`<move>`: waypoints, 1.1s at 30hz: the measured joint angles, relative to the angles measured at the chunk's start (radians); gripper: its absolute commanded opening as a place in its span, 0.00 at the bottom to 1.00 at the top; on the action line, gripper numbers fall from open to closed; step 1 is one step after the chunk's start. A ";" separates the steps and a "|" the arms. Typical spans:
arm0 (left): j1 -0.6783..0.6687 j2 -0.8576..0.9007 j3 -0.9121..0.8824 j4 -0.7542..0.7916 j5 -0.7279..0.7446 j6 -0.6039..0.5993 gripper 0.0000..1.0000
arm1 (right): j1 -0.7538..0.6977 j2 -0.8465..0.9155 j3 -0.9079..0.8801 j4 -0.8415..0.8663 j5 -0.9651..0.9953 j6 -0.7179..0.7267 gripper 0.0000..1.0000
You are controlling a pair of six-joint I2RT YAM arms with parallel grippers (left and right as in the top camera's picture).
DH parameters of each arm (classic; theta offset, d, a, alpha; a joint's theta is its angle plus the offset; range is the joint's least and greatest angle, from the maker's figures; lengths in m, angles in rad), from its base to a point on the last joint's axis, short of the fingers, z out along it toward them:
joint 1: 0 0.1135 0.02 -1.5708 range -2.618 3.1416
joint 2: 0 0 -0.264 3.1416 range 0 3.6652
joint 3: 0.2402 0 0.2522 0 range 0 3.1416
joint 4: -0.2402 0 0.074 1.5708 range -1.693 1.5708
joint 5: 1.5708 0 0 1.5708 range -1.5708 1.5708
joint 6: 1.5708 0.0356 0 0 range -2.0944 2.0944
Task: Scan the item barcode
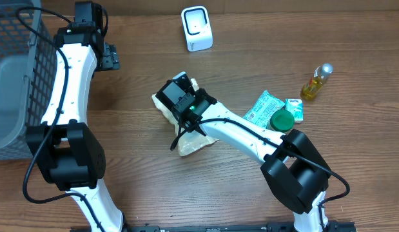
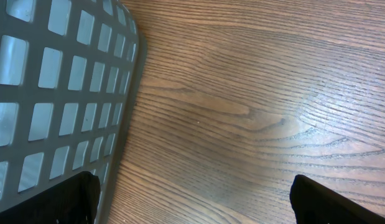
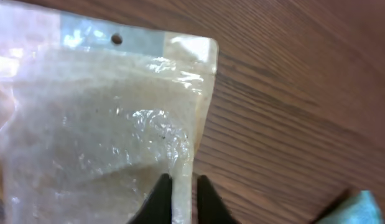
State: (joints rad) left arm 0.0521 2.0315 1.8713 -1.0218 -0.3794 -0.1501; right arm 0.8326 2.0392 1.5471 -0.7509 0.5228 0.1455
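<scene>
Pouch: a clear, pale pouch point(image 1: 194, 143) lies flat on the wooden table point(image 1: 251, 51) near its middle, with a hang hole in its top strip.
Right pincer: the right pincer point(image 3: 183, 200) sits directly over the pouch; its two dark fingertips point(image 3: 156, 200) stand only a sliver apart, one on each side of the pouch's sealed side edge, hovering above that edge.
Pouch to pincer: the side edge lies below the fingertips and runs on to the pouch's corner; the rest of the pouch spreads away to one side in the right wrist view.
Left pincer: the left pincer point(image 2: 192, 211) is spread wide with nothing between its fingers, above bare wood just beside the grey basket point(image 2: 55, 93), well apart from the pouch.
Scanner: a white scanner point(image 1: 196, 28) stands at the far edge of the table, apart from the pouch.
Other things: a small yellow bottle point(image 1: 315, 82), green-and-white packets point(image 1: 263, 106) and a green lid point(image 1: 282, 120) lie to the robot's right side.
Hidden: from overhead the right wrist and arm cover most of the pouch and the fingertips themselves.
Hard to make out: the pouch's contents are only a hazy beige; whether a barcode is on the showing face cannot be told.
Cut off: both wrist views crop the fingers at the bottom edge.
</scene>
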 measured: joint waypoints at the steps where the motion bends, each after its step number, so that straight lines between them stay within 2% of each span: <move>1: 0.000 0.000 0.000 0.000 0.000 0.000 1.00 | 0.000 0.000 0.000 -0.009 0.005 -0.005 0.27; 2: 0.000 0.000 0.000 0.000 0.000 0.000 0.99 | -0.002 0.000 0.000 -0.013 0.006 -0.005 0.34; 4: 0.000 0.000 0.000 0.000 0.000 0.000 0.99 | -0.007 0.000 0.000 -0.024 -0.008 -0.010 0.37; 5: 0.000 0.000 0.000 0.000 0.000 0.000 1.00 | -0.014 0.000 0.000 -0.037 -0.024 -0.014 0.44; 7: 0.000 0.000 0.000 0.000 0.000 0.000 1.00 | -0.039 0.000 0.003 -0.073 -0.084 -0.010 0.64; 9: 0.000 0.000 0.000 0.000 0.000 0.000 1.00 | -0.080 0.000 0.011 -0.104 -0.161 -0.018 0.69; 21: 0.000 0.000 0.000 0.000 0.000 0.000 1.00 | -0.397 0.000 0.024 -0.118 -0.835 -0.123 0.70; 25: 0.000 0.000 0.000 0.000 0.000 0.000 1.00 | -0.430 0.003 0.024 -0.102 -0.937 -0.135 0.69; 33: 0.000 0.000 0.000 0.000 0.000 0.000 0.99 | -0.407 0.092 0.023 -0.031 -1.032 -0.145 0.65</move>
State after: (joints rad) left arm 0.0521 2.0315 1.8713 -1.0214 -0.3794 -0.1501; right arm 0.4259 2.1311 1.5703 -0.7818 -0.5095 0.0006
